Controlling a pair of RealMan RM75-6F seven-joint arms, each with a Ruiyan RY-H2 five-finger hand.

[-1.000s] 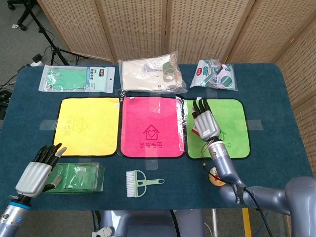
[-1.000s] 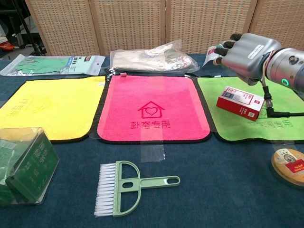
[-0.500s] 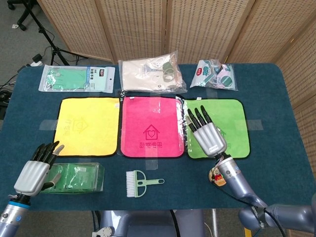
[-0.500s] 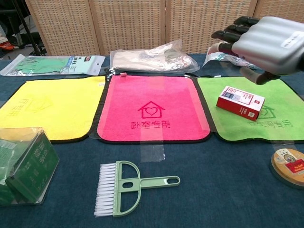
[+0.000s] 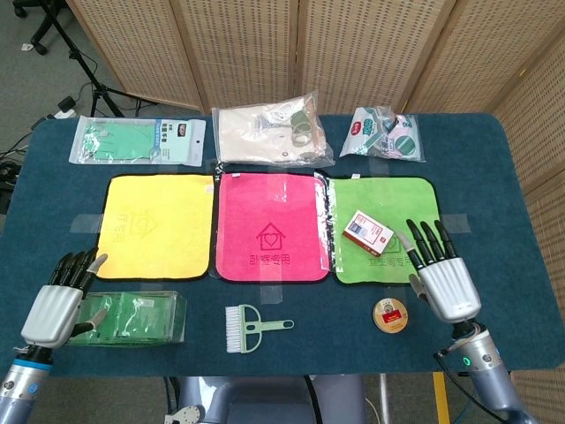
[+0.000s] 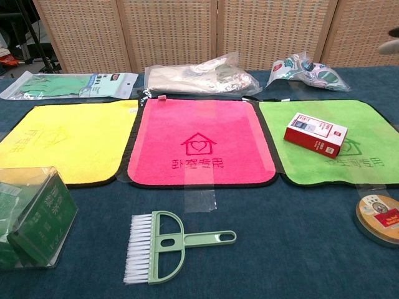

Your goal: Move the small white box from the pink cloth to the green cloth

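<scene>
Since a second ago the right hand (image 5: 446, 281) has pulled back from over the green cloth (image 5: 402, 199) to the near right of the counter (image 5: 494, 177), where it hangs with fingers spread and nothing in it, beside a small round tin (image 5: 389, 315). That leaves the small white box (image 5: 368, 231) uncovered, lying flat on the green cloth near its left side, just clear of the pink cloth (image 5: 270, 225). Over at the near left, the left hand (image 5: 60, 302) sits released too, fingers apart, just beside a clear green packet (image 5: 137, 318). A little green brush (image 5: 247, 328) lies in front of the pink cloth.
</scene>
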